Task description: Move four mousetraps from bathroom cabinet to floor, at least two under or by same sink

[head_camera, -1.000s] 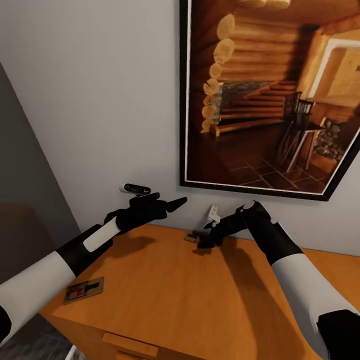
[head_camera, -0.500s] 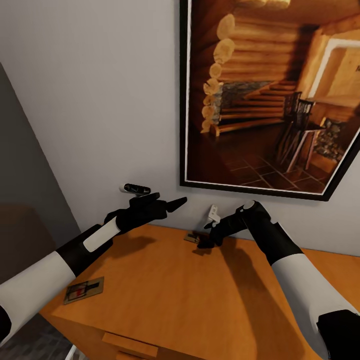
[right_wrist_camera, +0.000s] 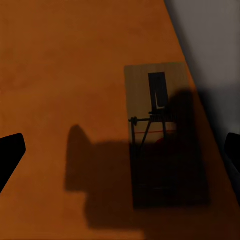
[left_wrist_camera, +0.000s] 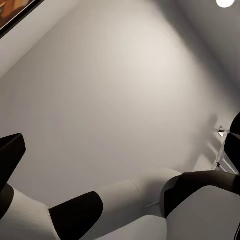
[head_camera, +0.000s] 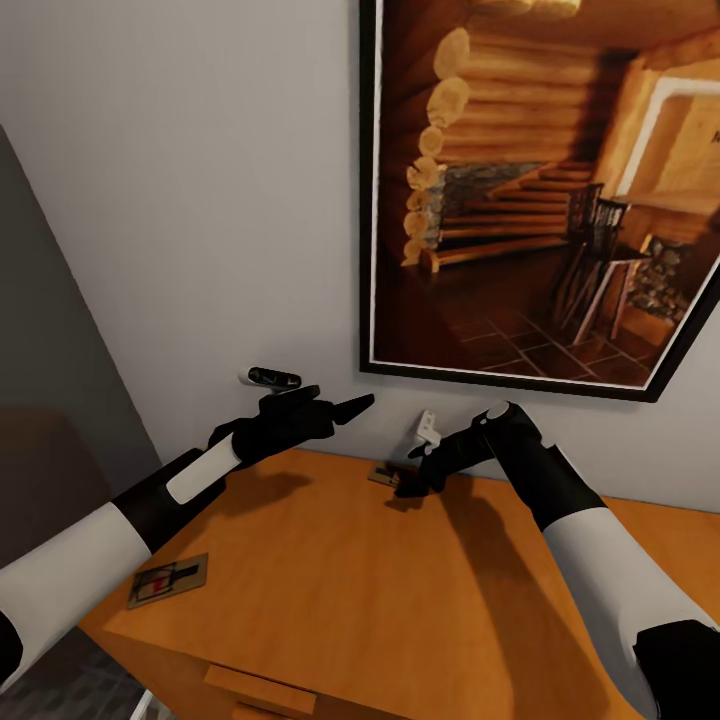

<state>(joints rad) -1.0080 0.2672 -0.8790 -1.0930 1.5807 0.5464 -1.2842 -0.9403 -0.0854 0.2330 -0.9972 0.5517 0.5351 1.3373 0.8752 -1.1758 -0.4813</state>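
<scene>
- One mousetrap (head_camera: 168,580) lies untouched at the cabinet top's (head_camera: 330,590) near left corner.
- The left gripper (head_camera: 335,405) hangs wide open above the wood, empty.
- Farther back by the wall, the right gripper (head_camera: 408,487) hovers spread wide over a second mousetrap (right_wrist_camera: 162,132); next it should descend and clamp.

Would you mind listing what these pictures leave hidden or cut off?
- Head view: the far mousetrap is mostly covered by the right gripper.
- Right wrist view: that mousetrap's near half sits in dark shadow; its red mark barely shows.
- Head view: the cabinet front is cut off by the lower edge.
- Only two mousetraps are visible, the other near the corner.
</scene>
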